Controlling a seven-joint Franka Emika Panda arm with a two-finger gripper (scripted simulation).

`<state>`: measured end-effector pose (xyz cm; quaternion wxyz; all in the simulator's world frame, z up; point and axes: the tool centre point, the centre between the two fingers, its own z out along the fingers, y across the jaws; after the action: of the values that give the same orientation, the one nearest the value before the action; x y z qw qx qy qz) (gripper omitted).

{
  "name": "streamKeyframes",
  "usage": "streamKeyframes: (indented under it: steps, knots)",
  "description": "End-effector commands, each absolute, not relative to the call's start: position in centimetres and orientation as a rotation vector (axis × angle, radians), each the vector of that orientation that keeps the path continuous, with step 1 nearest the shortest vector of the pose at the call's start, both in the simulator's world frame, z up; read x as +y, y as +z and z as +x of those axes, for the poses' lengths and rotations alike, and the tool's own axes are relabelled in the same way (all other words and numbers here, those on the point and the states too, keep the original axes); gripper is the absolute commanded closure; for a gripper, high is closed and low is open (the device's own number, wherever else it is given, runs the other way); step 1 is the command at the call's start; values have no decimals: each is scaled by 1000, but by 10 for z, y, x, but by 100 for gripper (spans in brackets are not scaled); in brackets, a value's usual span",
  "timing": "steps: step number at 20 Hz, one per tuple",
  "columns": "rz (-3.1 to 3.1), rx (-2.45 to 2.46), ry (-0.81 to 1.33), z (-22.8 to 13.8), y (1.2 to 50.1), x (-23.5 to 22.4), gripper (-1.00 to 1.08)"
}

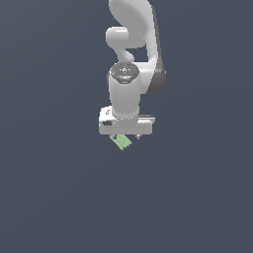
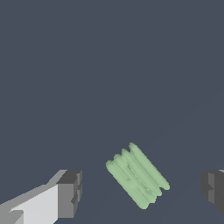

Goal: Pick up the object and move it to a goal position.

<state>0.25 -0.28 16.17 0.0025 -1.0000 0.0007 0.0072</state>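
The object (image 2: 138, 175) is a small pale-green block of several rounded ridges side by side, lying askew on the dark grey floor. In the wrist view it sits between my two dark fingertips, one pad (image 2: 70, 194) to one side and the other well apart on the far side, with clear gaps to both. My gripper (image 2: 142, 192) is open and holds nothing. In the exterior view the white hand (image 1: 125, 126) hangs just above the object (image 1: 122, 142), which pokes out below it and is partly hidden by it.
The white arm (image 1: 132, 44) rises behind the hand in the exterior view. Plain dark grey ground (image 1: 59, 188) spreads all around with no other objects in sight.
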Motion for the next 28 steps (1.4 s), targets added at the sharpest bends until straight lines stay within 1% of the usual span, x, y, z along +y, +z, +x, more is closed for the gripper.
streamKeyframes:
  steps: [1,12,20,28]
  knots:
    - [-3137,2,23,3,162,-3,-92]
    - [-3136,-34,36,1,163,10,-92]
    - [-3137,-64,35,-1,159,7,-92]
    - [-3133,-213,30,-10,143,0,-92]
